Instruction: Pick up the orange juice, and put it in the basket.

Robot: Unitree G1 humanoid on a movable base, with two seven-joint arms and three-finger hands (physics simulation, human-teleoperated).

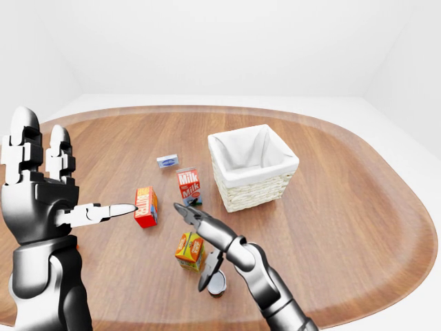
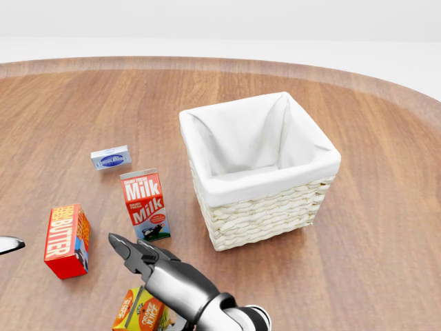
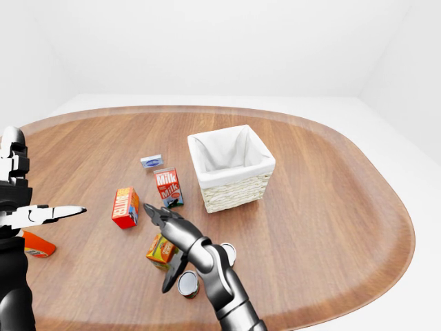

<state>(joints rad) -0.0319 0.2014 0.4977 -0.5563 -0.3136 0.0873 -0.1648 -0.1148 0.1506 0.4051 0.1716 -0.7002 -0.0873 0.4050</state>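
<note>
Wooden oval table (image 1: pixel 358 207) had the wicker basket (image 1: pixel 253 167) sitting empty, so nothing was done yet. Orange juice carton (image 1: pixel 189 250) stood near the bottom edge, with the right hand (image 1: pixel 200 231) spread open right over it, not gripping. Left hand (image 1: pixel 41 189) was up, fingers loose, holding nothing.

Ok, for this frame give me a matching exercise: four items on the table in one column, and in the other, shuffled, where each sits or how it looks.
Column 1:
1. basket
2. milk carton
3. butter box
4. orange juice

Column 2:
A. red box, left of the milk in the head view
B. under the right hand, at the head view's bottom edge
C. white-lined, empty
D. upright, just left of the basket

Pairs: 1-C, 2-D, 3-A, 4-B
</note>
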